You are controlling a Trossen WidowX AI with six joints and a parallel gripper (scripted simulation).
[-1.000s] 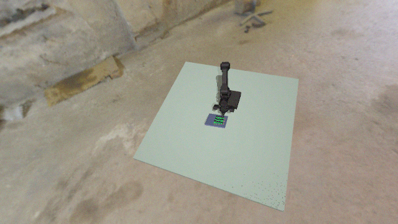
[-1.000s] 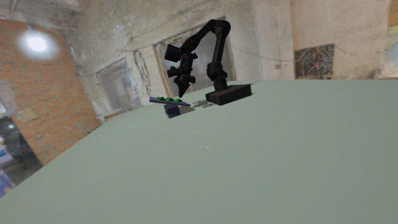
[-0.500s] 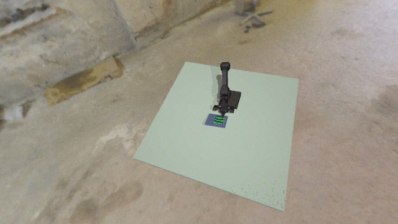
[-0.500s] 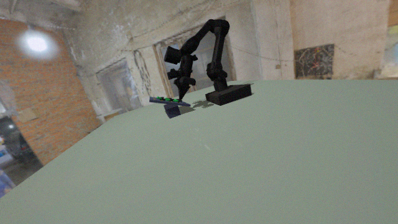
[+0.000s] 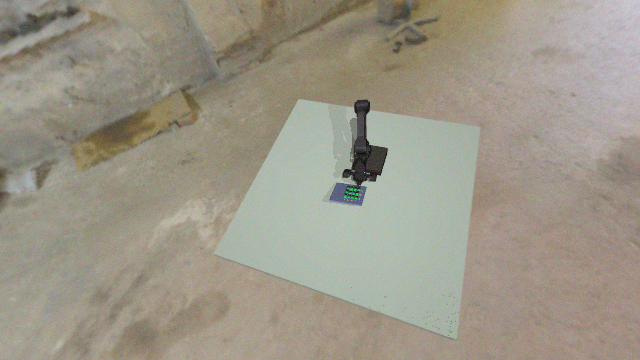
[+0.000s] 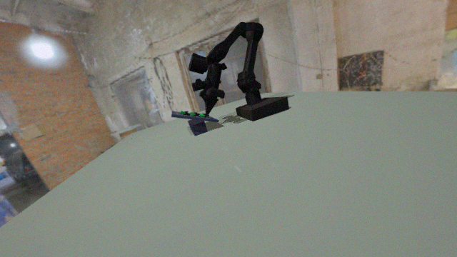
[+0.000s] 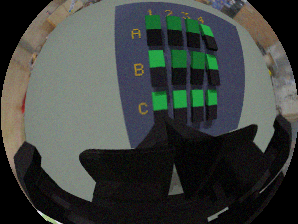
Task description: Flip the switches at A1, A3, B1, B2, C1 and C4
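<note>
On the pale green mat [image 5: 400,225], just before the arm's base, sits the switch panel [image 7: 229,63]. Gripper [image 6: 208,111], fingers together and holding nothing, points down at row C's near edge. Judged: pressing a row-C switch; next requires firm downward pressure.

Arm [image 6: 246,53]: black, jointed, rising from a flat black base [image 6: 263,108] on the grey-green counter [image 6: 285,171], bent over at the top and reaching down. Pincer [image 6: 209,111]: closed to a point, empty, tip down at the near edge of the panel [image 6: 194,116]; contact cannot be told. Panel: dark blue, tilted, green switches on top, just beside the base. Backdrop: brick wall, plaster, a lamp glare.
</note>
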